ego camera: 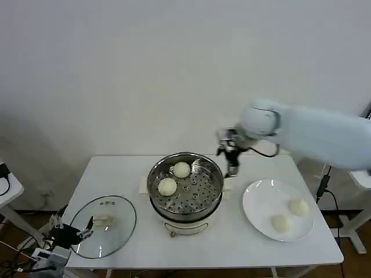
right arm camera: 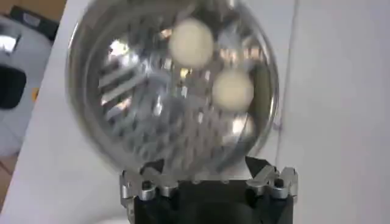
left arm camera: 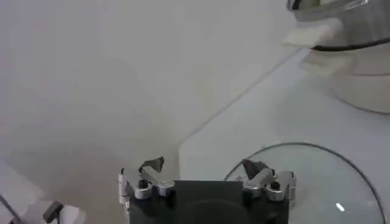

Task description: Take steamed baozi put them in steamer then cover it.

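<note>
Steamed baozi [ego camera: 299, 207]: two on the plate [ego camera: 259, 202], soft, light; likely best cupped gently at the sides. Right hand [ego camera: 231, 161] open, empty, beside the steamer [ego camera: 185, 200]; left hand [left arm camera: 204, 176] open, empty, at the table's left front corner.

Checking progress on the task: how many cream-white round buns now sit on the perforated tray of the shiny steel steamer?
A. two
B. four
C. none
A: two cream-white round buns lie in the shiny steel steamer, while two more wait on the flat white plate.
</note>
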You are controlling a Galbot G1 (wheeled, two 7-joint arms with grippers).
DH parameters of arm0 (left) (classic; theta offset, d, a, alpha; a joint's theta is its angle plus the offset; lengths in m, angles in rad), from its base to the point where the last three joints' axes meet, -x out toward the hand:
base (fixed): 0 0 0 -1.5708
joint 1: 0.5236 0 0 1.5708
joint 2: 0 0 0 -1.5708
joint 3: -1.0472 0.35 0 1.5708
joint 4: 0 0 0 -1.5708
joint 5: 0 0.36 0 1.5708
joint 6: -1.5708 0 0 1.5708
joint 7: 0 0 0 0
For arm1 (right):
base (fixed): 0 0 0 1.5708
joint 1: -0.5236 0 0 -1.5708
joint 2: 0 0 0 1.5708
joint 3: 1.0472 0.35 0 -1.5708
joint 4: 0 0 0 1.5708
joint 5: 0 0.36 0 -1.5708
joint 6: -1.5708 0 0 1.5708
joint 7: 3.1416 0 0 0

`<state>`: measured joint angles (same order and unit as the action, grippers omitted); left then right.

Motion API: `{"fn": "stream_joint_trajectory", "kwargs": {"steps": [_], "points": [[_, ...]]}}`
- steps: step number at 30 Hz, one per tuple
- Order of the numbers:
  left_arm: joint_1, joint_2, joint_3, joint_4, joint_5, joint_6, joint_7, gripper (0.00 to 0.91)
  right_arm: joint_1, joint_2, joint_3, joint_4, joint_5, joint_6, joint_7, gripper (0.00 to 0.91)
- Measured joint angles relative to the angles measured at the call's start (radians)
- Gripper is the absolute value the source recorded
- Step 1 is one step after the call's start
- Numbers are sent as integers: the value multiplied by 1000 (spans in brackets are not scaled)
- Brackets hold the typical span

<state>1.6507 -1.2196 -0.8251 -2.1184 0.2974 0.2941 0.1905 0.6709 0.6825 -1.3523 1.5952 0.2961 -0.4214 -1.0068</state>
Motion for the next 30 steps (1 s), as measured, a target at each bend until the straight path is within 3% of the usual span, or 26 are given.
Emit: {"fn": "stream_joint_trajectory", "kwargs": {"steps": [8,14,21,30], "points": [[1,-4,21,8,12,-1,-2,907,-100,-195,42,41,-153,95,-57,907],[4,-5,26,11,17,-1,-2,907,-260,-285,150,43,-253,143,-76,907],[13,-5,27,15,23,-1,-2,907,-474,-327,300,30,-341,175,-82,907],[12,0,16,29,25,0,0,907,-672,-307,446,-24,-411,184,-77,907]]}}
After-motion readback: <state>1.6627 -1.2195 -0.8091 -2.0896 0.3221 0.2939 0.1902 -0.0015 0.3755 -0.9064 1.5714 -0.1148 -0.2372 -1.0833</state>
